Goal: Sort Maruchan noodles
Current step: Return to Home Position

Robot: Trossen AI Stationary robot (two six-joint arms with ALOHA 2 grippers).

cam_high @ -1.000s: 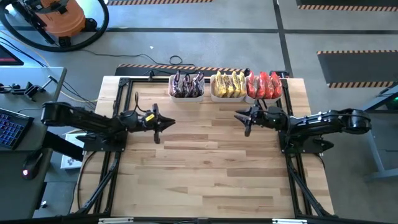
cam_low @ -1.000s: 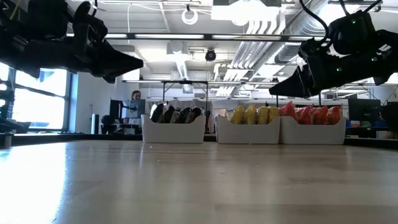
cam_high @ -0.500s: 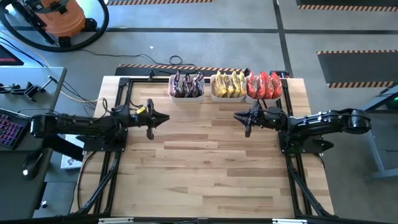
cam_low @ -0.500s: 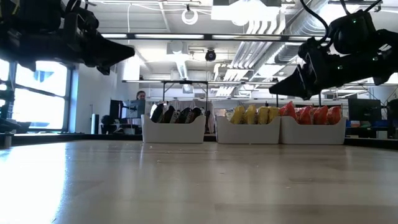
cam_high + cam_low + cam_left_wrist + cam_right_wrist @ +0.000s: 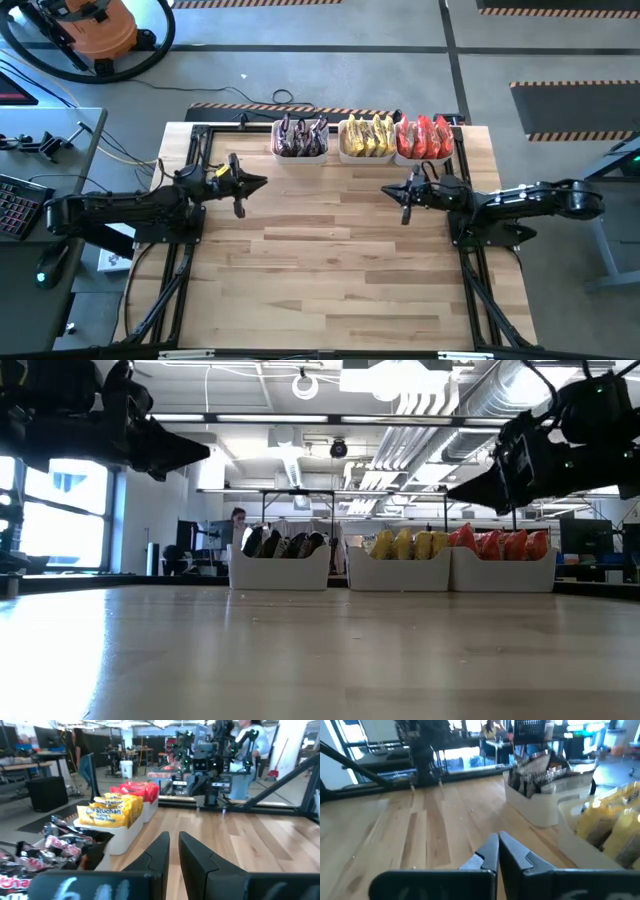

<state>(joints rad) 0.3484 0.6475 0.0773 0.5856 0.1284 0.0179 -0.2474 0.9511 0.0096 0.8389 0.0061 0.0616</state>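
High view: noodles (image 5: pixel 365 137) binned; left gripper (image 5: pixel 258 183), right gripper (image 5: pixel 390 192) empty, jaws near-shut. Seemingly homing; next, folding arms back.

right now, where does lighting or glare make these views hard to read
Low view: the left gripper and right gripper are dark silhouettes against bright ceiling lights, and the pale wooden tabletop shows a sheen. High view: even light, no harsh shadows; the red, yellow and dark maroon crinkly plastic noodle packets read clearly.
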